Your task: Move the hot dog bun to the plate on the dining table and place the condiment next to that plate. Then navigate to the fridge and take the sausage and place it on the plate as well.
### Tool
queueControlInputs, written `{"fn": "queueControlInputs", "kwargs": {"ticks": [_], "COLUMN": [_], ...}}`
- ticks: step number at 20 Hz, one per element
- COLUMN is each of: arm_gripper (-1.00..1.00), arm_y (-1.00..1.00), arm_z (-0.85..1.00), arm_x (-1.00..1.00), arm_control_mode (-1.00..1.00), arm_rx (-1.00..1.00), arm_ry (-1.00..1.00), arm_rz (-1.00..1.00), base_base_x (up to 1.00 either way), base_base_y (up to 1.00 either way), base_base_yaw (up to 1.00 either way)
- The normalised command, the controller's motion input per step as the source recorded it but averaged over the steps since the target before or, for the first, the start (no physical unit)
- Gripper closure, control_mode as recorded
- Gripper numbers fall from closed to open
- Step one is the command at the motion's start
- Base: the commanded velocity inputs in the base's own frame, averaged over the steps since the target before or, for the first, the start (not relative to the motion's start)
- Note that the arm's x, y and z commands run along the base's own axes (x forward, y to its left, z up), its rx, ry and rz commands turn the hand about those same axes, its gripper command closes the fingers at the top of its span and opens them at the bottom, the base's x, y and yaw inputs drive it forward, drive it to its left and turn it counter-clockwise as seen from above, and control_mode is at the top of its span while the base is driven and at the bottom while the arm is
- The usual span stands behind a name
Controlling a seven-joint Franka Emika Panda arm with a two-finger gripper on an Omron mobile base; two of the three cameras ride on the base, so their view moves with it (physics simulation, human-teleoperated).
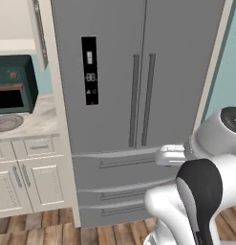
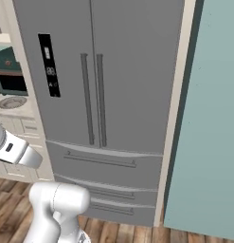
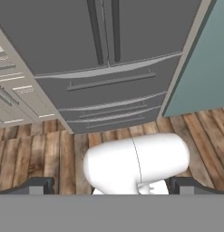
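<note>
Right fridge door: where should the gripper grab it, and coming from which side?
Probably the right door's handle, the long upright bar beside the centre seam of the fridge. Come straight at the front with the jaws level, so they straddle the bar. Both doors are shut, and the handle looks like the only raised part. The gripper is open and holds nothing.
</note>
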Motion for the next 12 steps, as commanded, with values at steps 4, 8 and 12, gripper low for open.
{"fn": "queueControlInputs", "kwargs": {"ticks": [4,8,12], "arm_gripper": [-1.00,-1.00,-1.00], "arm_y": [0.00,0.00,-0.16], "arm_z": [0.00,0.00,0.05], "arm_x": [0.00,0.00,0.30], "arm_control_mode": [1.00,1.00,-1.00], "arm_rx": [0.00,0.00,0.01], "arm_ry": [0.00,0.00,-0.01], "arm_rz": [0.00,0.00,0.00], "base_base_x": [0.24,0.01,0.00], "base_base_y": [0.00,-0.01,0.00], "base_base_yaw": [0.00,0.00,0.00]}}
